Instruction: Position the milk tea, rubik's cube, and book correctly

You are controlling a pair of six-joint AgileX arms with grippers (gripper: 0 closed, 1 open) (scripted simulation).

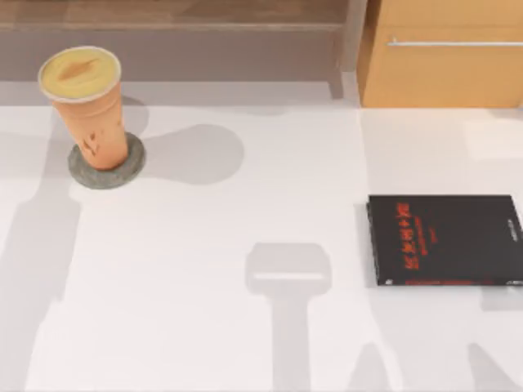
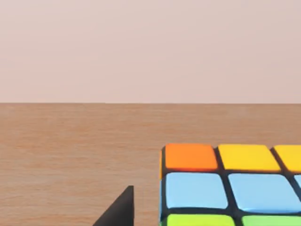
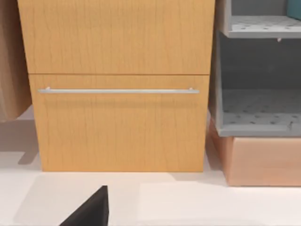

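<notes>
The milk tea [image 1: 84, 102], a tall orange-tan cup with a creamy yellow top, stands upright on a flat grey round disc [image 1: 107, 166] at the table's back left. The rubik's cube [image 2: 230, 186] sits very close to the left wrist camera on a brown wooden surface, with orange, yellow, light-blue and green stickers facing it. A dark part of my left gripper [image 2: 120, 212] shows beside the cube, with a gap between them. A dark part of my right gripper [image 3: 91, 209] hangs above the white table, facing a wooden drawer cabinet. A teal sliver [image 3: 295, 8] lies on a grey shelf; I cannot tell whether it is the book.
A thin black book with red lettering [image 1: 445, 239] lies flat at the table's right. The wooden cabinet [image 1: 441, 57] with a metal handle [image 3: 117, 91] stands at the back right. A grey two-tier shelf [image 3: 258, 108] on a wooden base stands beside it.
</notes>
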